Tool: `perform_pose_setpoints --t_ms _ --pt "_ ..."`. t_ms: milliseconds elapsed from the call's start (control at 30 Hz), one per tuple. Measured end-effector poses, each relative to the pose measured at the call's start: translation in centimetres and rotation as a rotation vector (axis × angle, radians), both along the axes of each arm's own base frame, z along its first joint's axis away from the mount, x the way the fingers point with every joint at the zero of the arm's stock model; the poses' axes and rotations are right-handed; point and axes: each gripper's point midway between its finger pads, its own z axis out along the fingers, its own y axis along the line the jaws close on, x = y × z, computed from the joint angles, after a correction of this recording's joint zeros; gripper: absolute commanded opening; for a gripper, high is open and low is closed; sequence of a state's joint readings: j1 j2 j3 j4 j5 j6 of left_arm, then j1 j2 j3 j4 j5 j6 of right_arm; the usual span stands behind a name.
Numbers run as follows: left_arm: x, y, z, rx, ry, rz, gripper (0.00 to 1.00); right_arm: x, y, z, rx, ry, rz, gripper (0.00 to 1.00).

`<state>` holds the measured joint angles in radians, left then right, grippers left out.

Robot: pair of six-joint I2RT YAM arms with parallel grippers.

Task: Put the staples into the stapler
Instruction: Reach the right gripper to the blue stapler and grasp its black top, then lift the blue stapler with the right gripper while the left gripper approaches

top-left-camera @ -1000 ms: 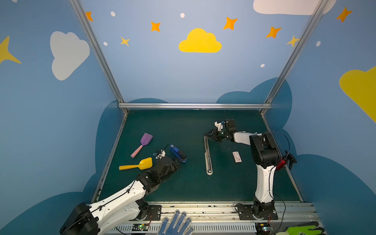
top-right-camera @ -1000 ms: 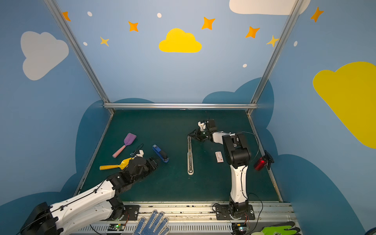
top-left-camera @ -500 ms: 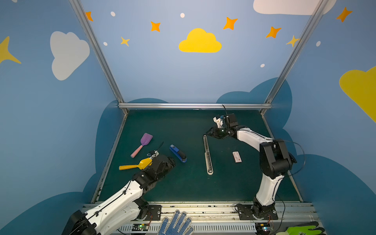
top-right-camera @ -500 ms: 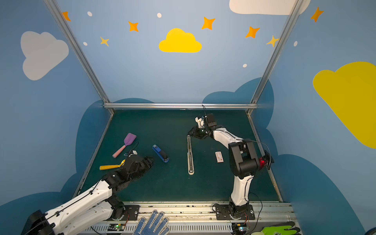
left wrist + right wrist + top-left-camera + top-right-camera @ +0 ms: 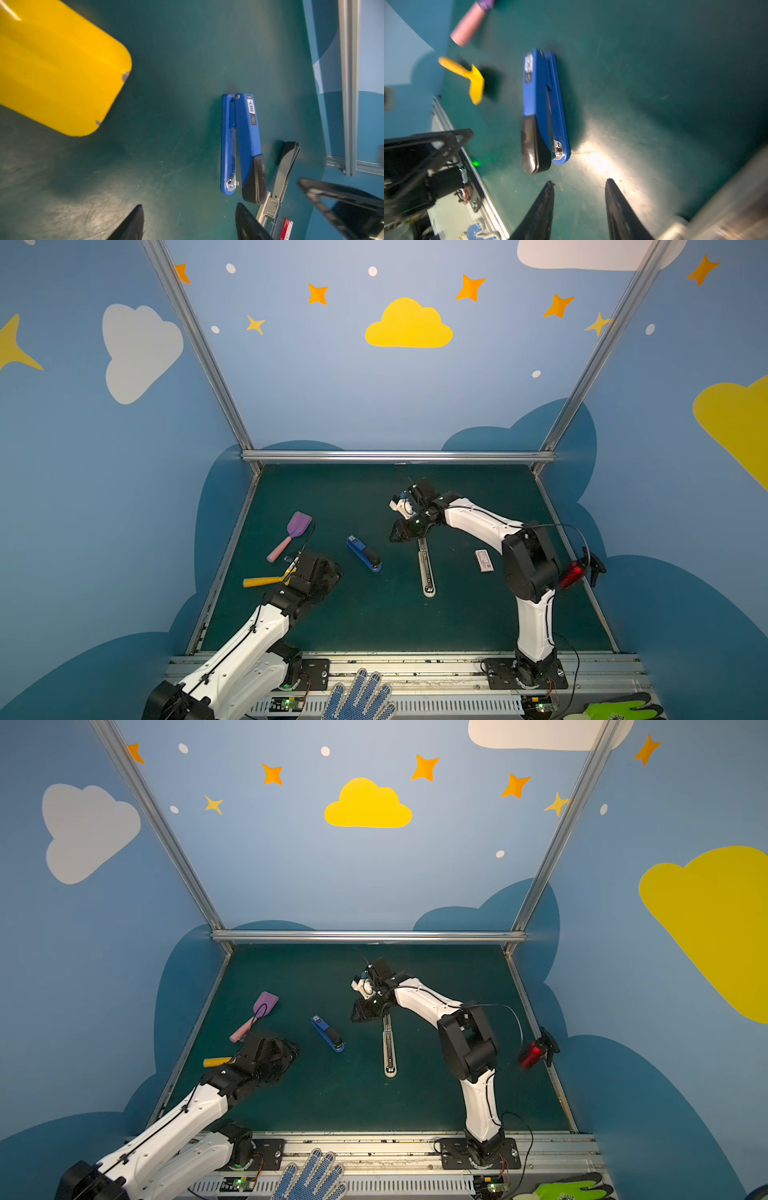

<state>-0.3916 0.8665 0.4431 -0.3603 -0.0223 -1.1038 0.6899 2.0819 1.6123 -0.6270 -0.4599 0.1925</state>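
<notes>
A blue stapler with a black tip lies shut on the green mat, also seen in the left wrist view and the right wrist view. To its right a long silver stapler lies opened out flat. The staples sit as a small white box right of it; in a top view my right arm hides them. My left gripper is open and empty, front-left of the blue stapler. My right gripper is open and empty, at the silver stapler's far end.
A purple spatula with a pink handle and a yellow spatula lie at the left, the yellow one partly under my left wrist. Metal rails edge the mat. Gloves lie on the front frame.
My left gripper has drawn back front-left from the blue stapler and opened wider. My right gripper has shifted left to the silver stapler's far end, its jaws widening a little.
</notes>
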Motion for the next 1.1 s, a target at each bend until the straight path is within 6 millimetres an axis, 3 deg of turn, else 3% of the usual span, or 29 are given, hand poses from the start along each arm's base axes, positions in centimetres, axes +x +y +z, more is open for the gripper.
perform_pose_setpoints --t_ms 67,200,433,633,733,867,933,1100 --pt "-0.2 0.2 0.0 -0.005 0.003 0.007 0.69 -1.0 0.9 -1.4 -0.032 0.028 0.027 0.4" --pt "-0.5 1.1 0.0 -0.013 0.005 0.033 0.69 -2.5 2.8 -2.3 -0.047 0.042 0.081 0.37" --pt "-1.4 2.7 -0.1 -0.031 0.005 0.087 0.7 -4.3 5.7 -1.3 -0.014 0.042 0.154 0.37" --pt "-2.0 3.8 0.5 -0.051 -0.014 0.129 0.7 -5.7 10.5 -0.6 0.051 0.045 0.243 0.37" --pt "-2.3 4.2 0.8 -0.059 -0.025 0.14 0.72 -6.5 11.7 -0.6 0.069 0.051 0.277 0.39" --pt "-2.5 4.0 0.6 -0.069 -0.027 0.121 0.76 -6.7 11.6 -0.6 0.063 0.054 0.281 0.41" --pt "-2.4 3.6 0.2 -0.075 -0.015 0.099 0.78 -6.3 10.7 -0.7 0.061 0.061 0.257 0.73" --pt "-1.1 2.5 -0.9 -0.071 0.037 0.038 0.8 -4.9 5.0 -0.1 0.052 0.071 0.138 0.71"
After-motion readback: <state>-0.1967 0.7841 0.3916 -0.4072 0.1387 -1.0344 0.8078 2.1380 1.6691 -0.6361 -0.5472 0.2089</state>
